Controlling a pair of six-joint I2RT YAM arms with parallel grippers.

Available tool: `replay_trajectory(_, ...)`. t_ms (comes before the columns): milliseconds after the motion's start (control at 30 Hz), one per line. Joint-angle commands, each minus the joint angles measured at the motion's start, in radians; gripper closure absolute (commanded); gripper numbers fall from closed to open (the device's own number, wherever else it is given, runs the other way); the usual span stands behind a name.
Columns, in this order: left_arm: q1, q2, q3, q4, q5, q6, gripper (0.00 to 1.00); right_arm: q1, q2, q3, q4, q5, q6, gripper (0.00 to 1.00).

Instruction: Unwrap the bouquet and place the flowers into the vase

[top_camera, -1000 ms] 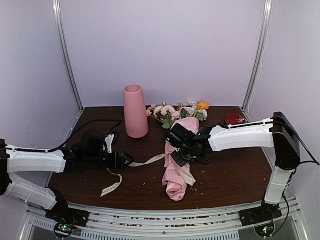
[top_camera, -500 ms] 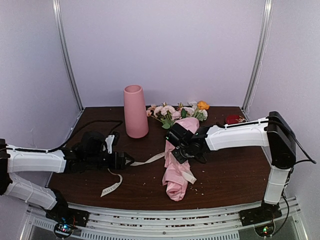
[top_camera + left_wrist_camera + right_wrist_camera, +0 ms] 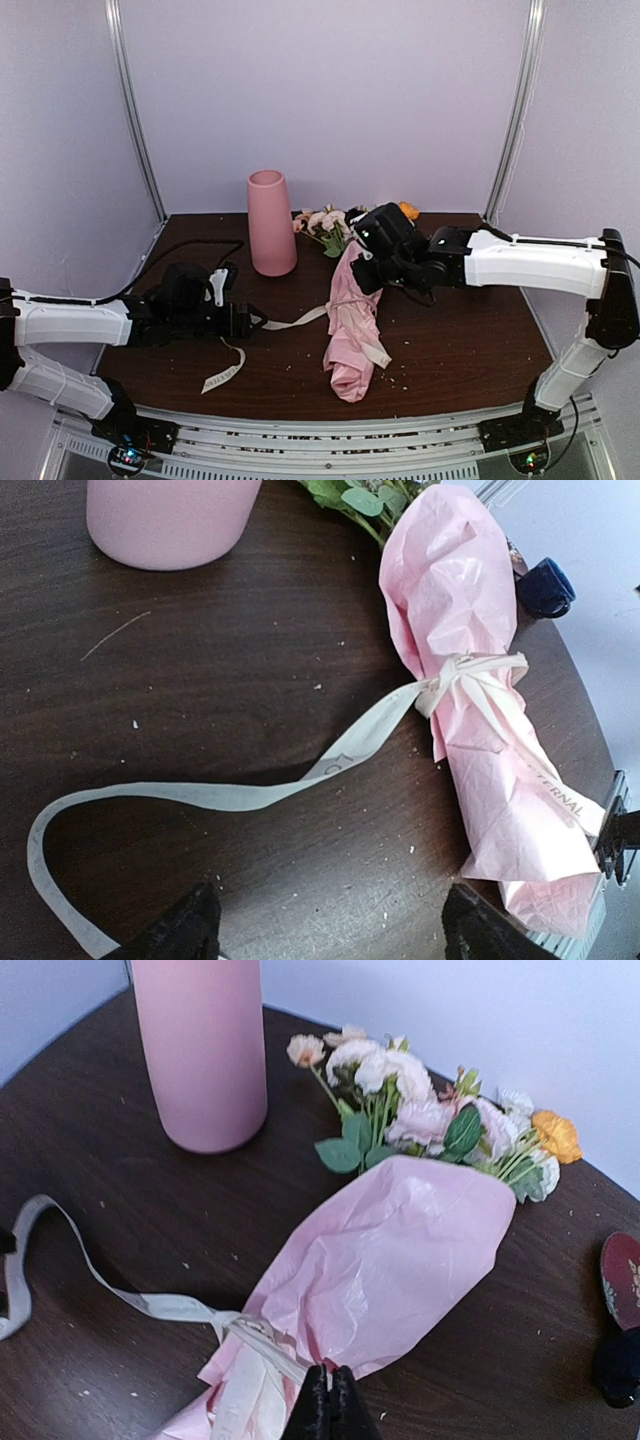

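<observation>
Pink crinkled wrapping paper (image 3: 400, 1250) encloses the bouquet (image 3: 350, 325), which lies flat on the dark wood table (image 3: 470, 330) with its closed end toward the arm bases and its open end toward the back wall. The flowers (image 3: 420, 1100), in white, pale pink and one orange bloom (image 3: 555, 1135) with green leaves, project from the open end just beside the vase (image 3: 271, 222). The vase stands upright at the far left of the bouquet, apart from the paper. A cream ribbon (image 3: 470, 675) is knotted around the narrow part of the paper; its long tail runs left across the table and curls near the left gripper (image 3: 335, 935). The fingers (image 3: 190, 925) of that gripper stand wide apart, low over the table, holding nothing. The right gripper (image 3: 322, 1405) hangs over the paper near the knot with its fingers (image 3: 312, 1405) pressed together; whether a fold of paper is caught between them cannot be told. A small dark blue cup (image 3: 545, 585) sits on the table beyond the bouquet.
</observation>
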Motion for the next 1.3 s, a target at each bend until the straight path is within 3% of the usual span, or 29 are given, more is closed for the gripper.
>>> replay_trajectory(0,-0.001,-0.031,0.019,0.025,-0.033,0.011,0.21,-0.013,-0.103,-0.014,0.074,0.004,0.025,1.00)
replay_trajectory(67,-0.001,-0.030,0.022,0.022,-0.032,0.011,0.20,-0.019,-0.110,-0.019,0.070,-0.048,-0.006,1.00)
replay_trajectory(100,-0.001,-0.027,0.022,0.023,-0.031,0.011,0.21,-0.019,-0.097,-0.014,0.045,-0.077,-0.022,0.94)
replay_trajectory(167,-0.001,-0.022,0.021,0.024,-0.028,0.011,0.21,-0.019,-0.034,0.004,-0.024,-0.095,-0.041,0.69)
replay_trajectory(233,-0.001,-0.016,0.022,0.025,-0.020,0.010,0.20,-0.020,0.041,0.005,-0.078,-0.090,-0.055,0.58)
replay_trajectory(600,-0.001,-0.008,0.012,0.034,-0.011,0.004,0.20,-0.032,0.165,-0.034,-0.041,-0.032,-0.065,0.50)
replay_trajectory(933,-0.001,-0.007,-0.012,0.047,-0.012,0.003,0.20,-0.051,0.206,-0.033,-0.033,-0.041,-0.059,0.70)
replay_trajectory(1133,-0.002,0.002,-0.005,0.051,-0.009,0.004,0.20,-0.067,0.155,-0.068,0.021,-0.058,-0.039,0.98)
replay_trajectory(1267,-0.002,0.001,-0.001,0.052,-0.011,0.006,0.21,-0.071,0.100,-0.110,0.072,-0.062,-0.029,1.00)
